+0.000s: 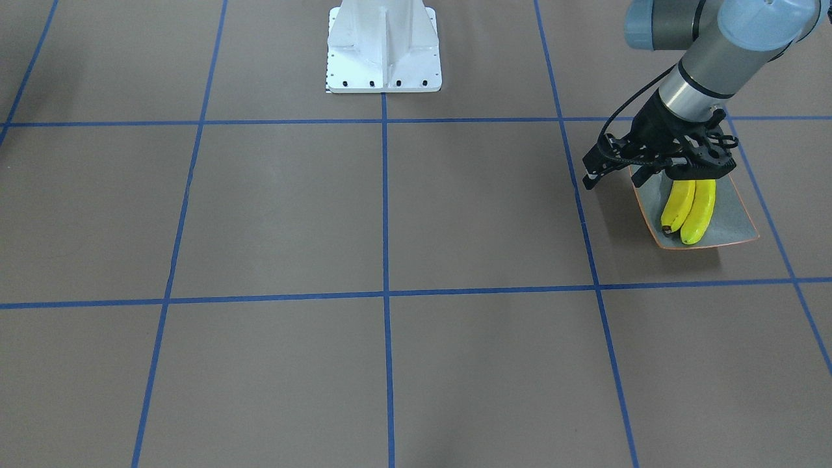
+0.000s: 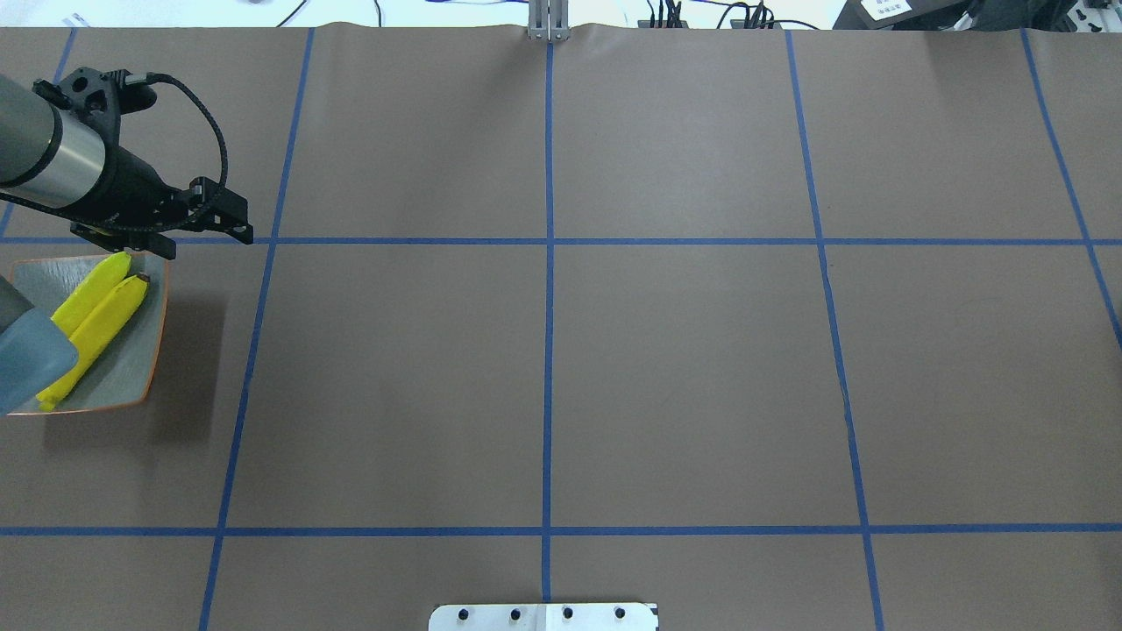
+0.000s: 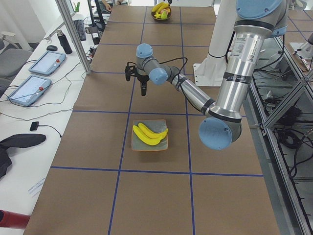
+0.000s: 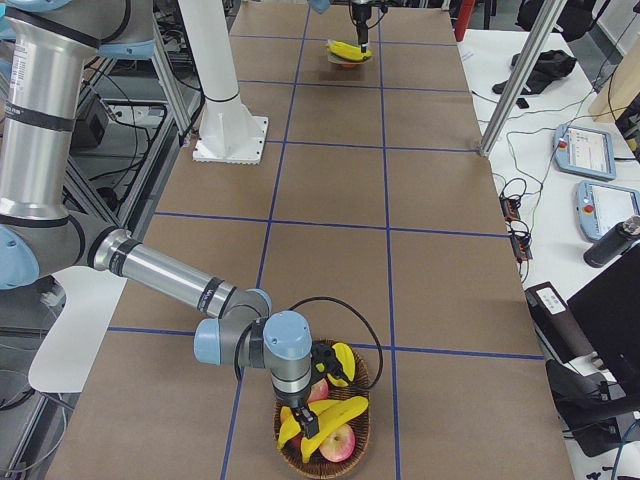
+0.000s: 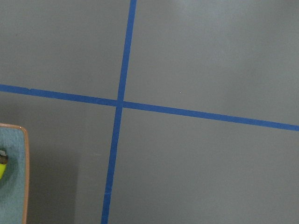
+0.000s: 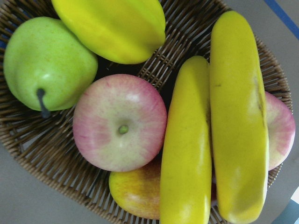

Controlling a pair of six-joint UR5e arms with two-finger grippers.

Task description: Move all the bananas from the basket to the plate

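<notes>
Two yellow bananas (image 2: 96, 315) lie side by side on the grey-green plate (image 2: 131, 359) at the table's left end, also in the front view (image 1: 689, 208) on the plate (image 1: 731, 211). My left gripper (image 2: 235, 226) hangs empty above the table just past the plate's far corner and looks open (image 1: 590, 174). Two more bananas (image 6: 210, 140) lie in the wicker basket (image 6: 32, 149) at the table's right end. My right gripper (image 4: 305, 420) is low over that basket, right at a banana (image 4: 335, 410). It is open.
The basket also holds a green pear (image 6: 46, 60), a yellow star fruit (image 6: 112, 28) and pink apples (image 6: 119, 128). The robot's white base (image 1: 383, 52) stands mid-table at the near edge. Blue tape lines (image 2: 548, 263) cross the brown table.
</notes>
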